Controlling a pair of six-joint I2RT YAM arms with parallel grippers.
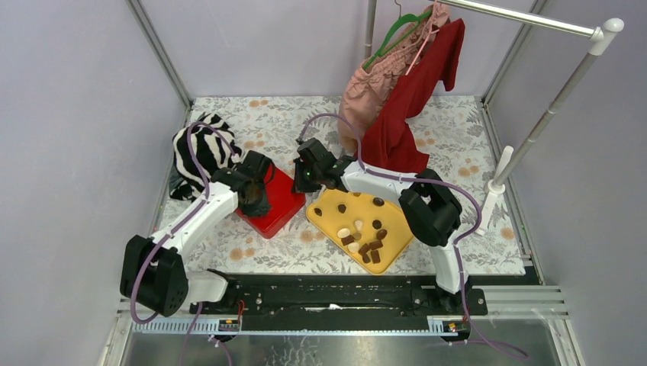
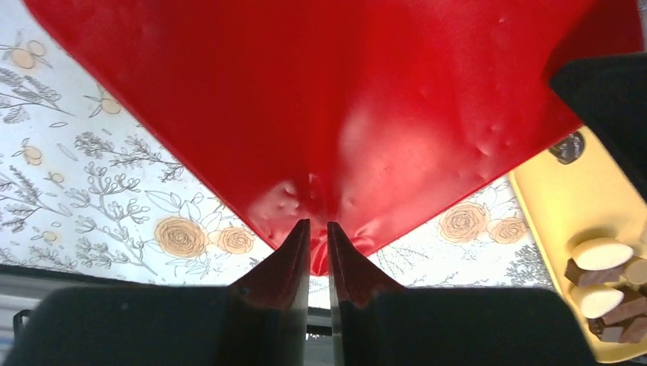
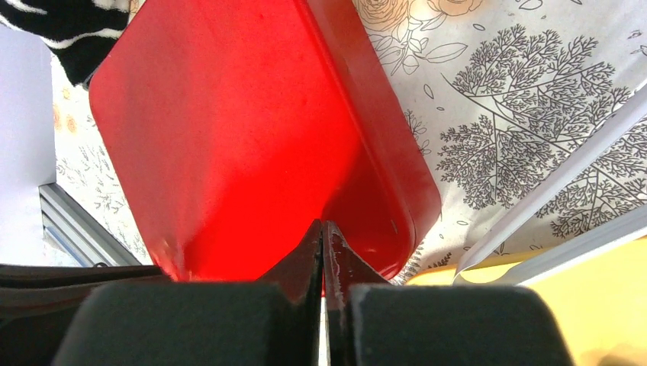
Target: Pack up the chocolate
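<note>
- Floral-printed cloth covered the counter (image 1: pixel 458 137), walled in by plain pale panels.
- One glossy red square box (image 1: pixel 284 200) with rounded corners sat beside one smooth yellow tray (image 1: pixel 332 221).
- The chocolate (image 1: pixel 365 248), roughly a dozen small brown, tan and cream pieces, lay on the tray, mostly heaped at its near end.
- One zebra-striped cloth (image 1: pixel 200 149) lay crumpled at the left. A pink garment (image 1: pixel 366 88) and a red garment (image 1: pixel 404 107) hung from the rail.
- The left claw (image 2: pixel 318 226) was nearly closed, just over the box's corner. Only its wrist view showed the dents there.
- The right claw (image 3: pixel 322 227) was fully closed with its tips at the box's rim. Nothing showed between them.
</note>
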